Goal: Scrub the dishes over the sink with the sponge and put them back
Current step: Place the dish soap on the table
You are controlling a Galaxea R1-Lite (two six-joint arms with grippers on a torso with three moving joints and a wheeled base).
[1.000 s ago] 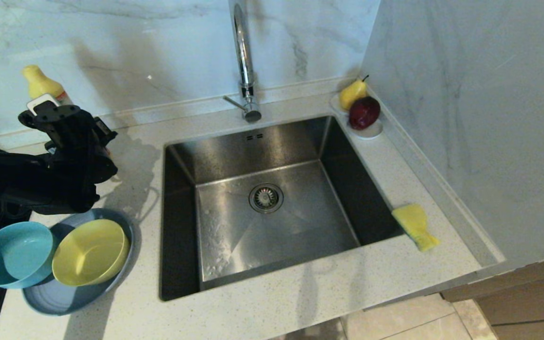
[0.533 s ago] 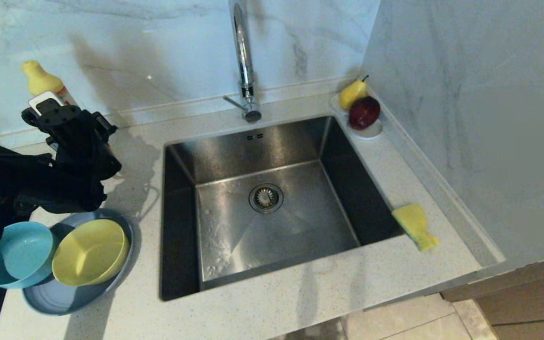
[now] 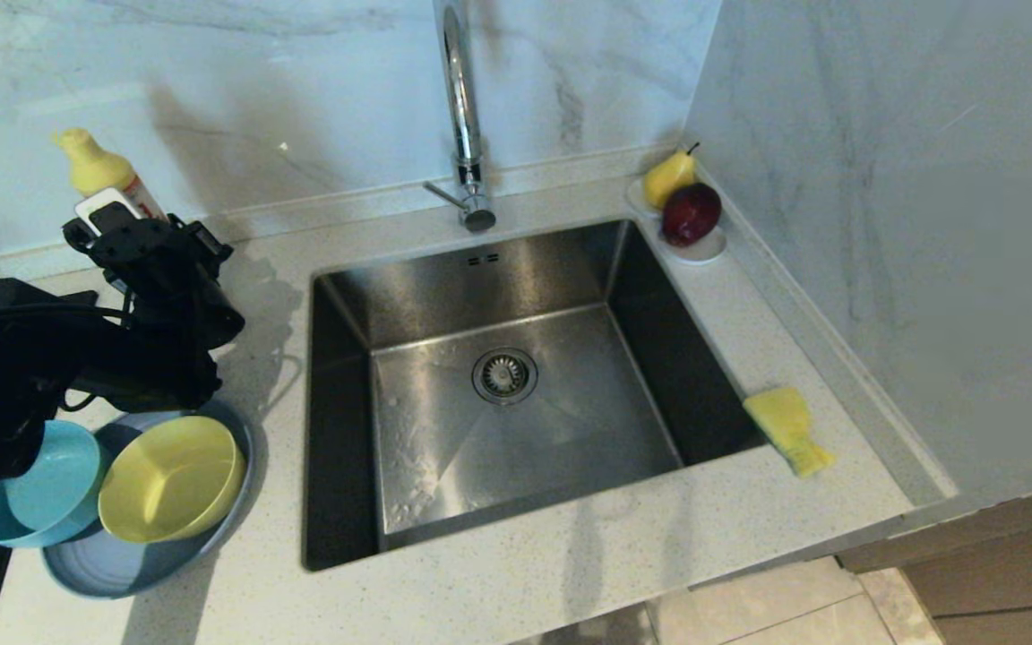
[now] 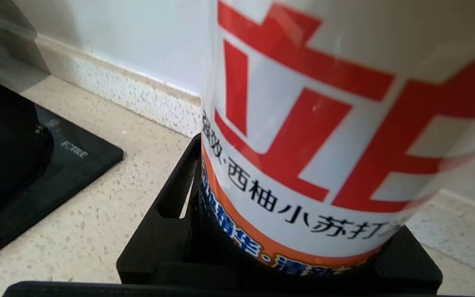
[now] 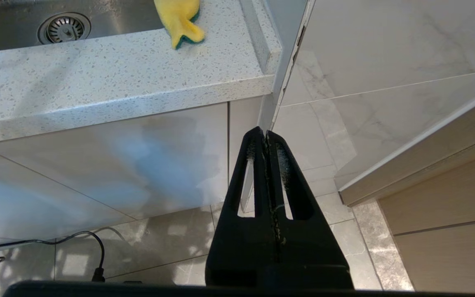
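Observation:
A white dish-soap bottle (image 3: 99, 175) with a yellow top and red lettering (image 4: 311, 123) is clamped in my left gripper (image 3: 135, 242) at the back left of the counter, tilted. Just in front of that arm the grey-blue plate (image 3: 122, 564) carries the yellow bowl (image 3: 171, 479) and the teal bowl (image 3: 46, 488), which the arm partly covers. The steel sink (image 3: 444, 430) lies in the middle under the chrome tap (image 3: 460, 107). The yellow sponge (image 3: 787, 428) rests on the counter at the sink's right edge. My right gripper (image 5: 265, 134) hangs shut and empty out past the counter front, higher than the counter top.
A small white dish (image 3: 704, 249) with a pear and a red apple stands in the back right corner. A black cooktop (image 4: 35, 165) lies left of the bottle. A marble wall (image 3: 883, 224) bounds the counter on the right.
My left gripper has shifted a little to the right and nearer with the bottle, which now leans more. The arm covers more of the teal bowl.

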